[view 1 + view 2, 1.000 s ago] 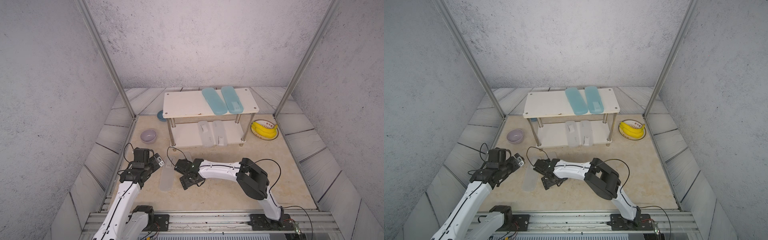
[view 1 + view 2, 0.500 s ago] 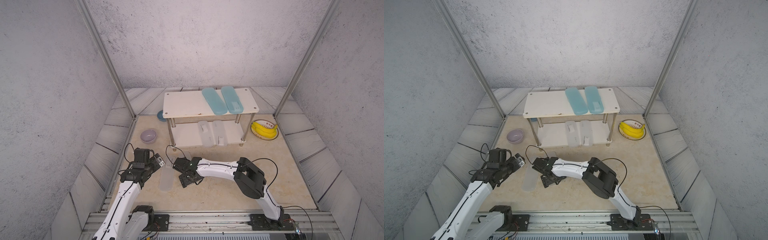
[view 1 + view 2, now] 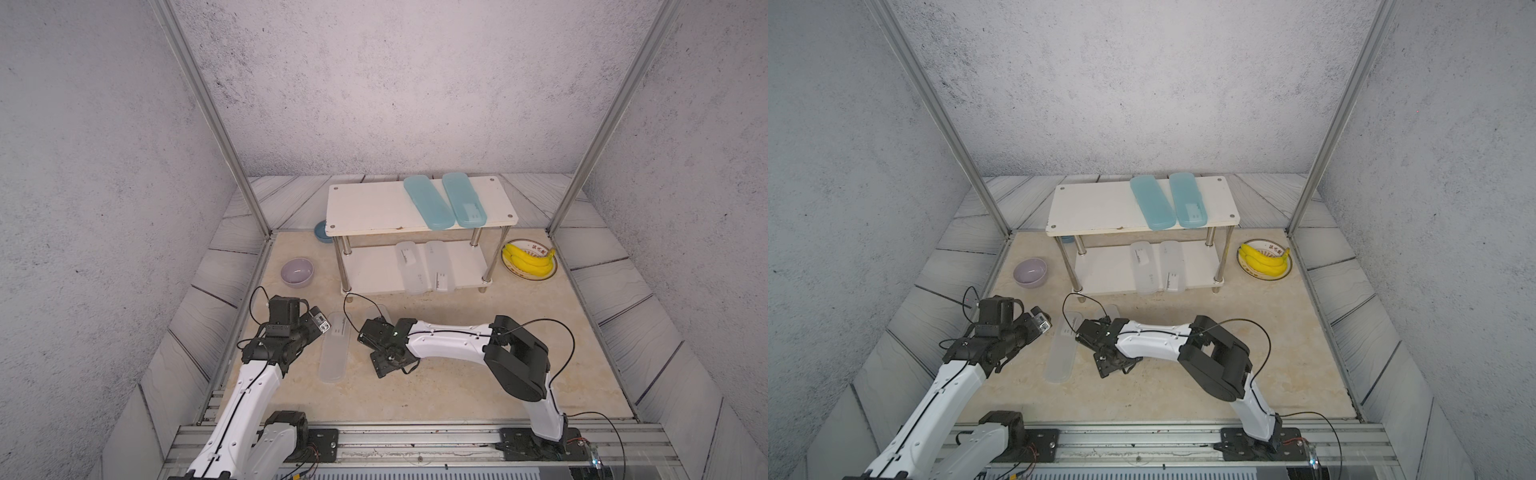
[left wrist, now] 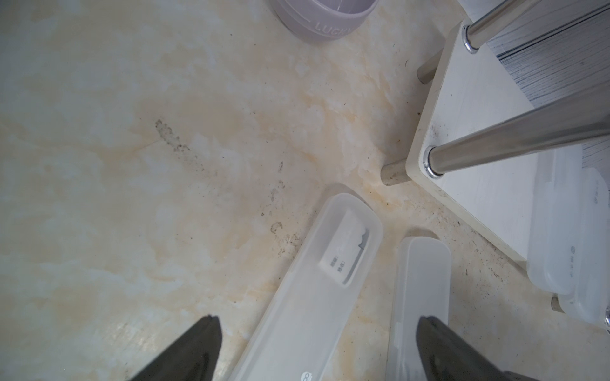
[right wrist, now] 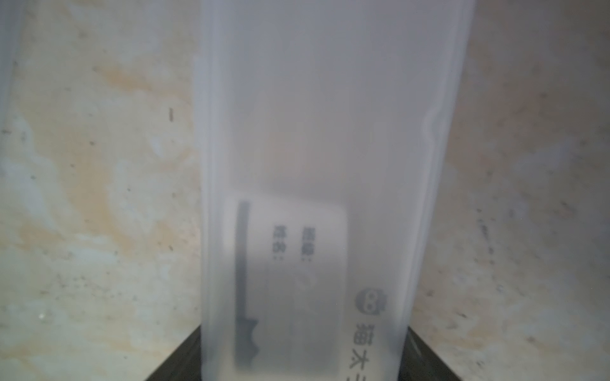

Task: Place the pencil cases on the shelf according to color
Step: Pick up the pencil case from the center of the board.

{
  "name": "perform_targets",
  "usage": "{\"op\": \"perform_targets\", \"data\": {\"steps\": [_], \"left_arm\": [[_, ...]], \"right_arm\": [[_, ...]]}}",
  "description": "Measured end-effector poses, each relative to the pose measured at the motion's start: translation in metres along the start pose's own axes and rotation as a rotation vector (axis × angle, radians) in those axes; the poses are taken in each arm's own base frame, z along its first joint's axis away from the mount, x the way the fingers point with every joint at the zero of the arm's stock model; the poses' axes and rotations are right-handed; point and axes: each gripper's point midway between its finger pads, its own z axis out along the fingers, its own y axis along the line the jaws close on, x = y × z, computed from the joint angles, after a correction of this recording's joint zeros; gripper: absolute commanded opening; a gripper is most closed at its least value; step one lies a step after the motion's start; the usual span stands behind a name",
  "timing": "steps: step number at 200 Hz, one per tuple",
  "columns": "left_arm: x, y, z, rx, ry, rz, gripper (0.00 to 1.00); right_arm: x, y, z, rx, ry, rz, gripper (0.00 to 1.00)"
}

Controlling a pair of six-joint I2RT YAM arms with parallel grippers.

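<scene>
**Mia:** What is on the far left?

**Ben:** A purple bowl (image 3: 296, 271) sits on the floor. Near it hangs the left gripper (image 4: 317, 349). Its fingers (image 4: 198, 349) are wide apart and hold nothing.

**Mia:** What lies next to it?

**Ben:** The labelled white pencil case (image 3: 333, 349) lies flat on the floor. Just beside it lies the other white pencil case (image 4: 419, 297).

**Mia:** Is the right gripper on that one?

**Ben:** The right gripper (image 5: 302, 359) is over it. One of its fingers (image 5: 427, 363) is on each side of the case, right by its edges. I cannot tell if they squeeze it.

**Mia:** And farther back?

**Ben:** A blue bowl (image 3: 321, 230) peeks out behind the shelf (image 3: 365, 208). On the top board, near its right end, the left teal pencil case (image 3: 428, 202) and the right teal pencil case (image 3: 464, 199) lie side by side. On the bottom board lie a third white pencil case (image 3: 411, 266) and a fourth white pencil case (image 3: 439, 264), side by side. Their near ends stick out over the front edge.

**Mia:** What is on the far right?

**Ben:** Yellow bananas (image 3: 528, 259) lie on a plate (image 3: 534, 246) on the floor, just beside the shelf.
</scene>
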Motion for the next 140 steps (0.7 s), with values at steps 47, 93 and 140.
{"op": "perform_targets", "data": {"steps": [47, 93, 140], "left_arm": [[0.001, -0.002, 0.002, 0.009, 0.007, -0.001, 0.99], [0.0, -0.007, 0.002, 0.035, 0.006, 0.001, 0.99], [0.003, -0.009, 0.003, 0.057, 0.015, 0.001, 0.99]], "right_arm": [[-0.027, -0.014, -0.061, -0.032, -0.189, 0.055, 0.54], [-0.069, -0.01, -0.078, -0.083, -0.304, 0.111, 0.54], [-0.12, -0.032, -0.054, -0.079, -0.334, 0.201, 0.54]]}}
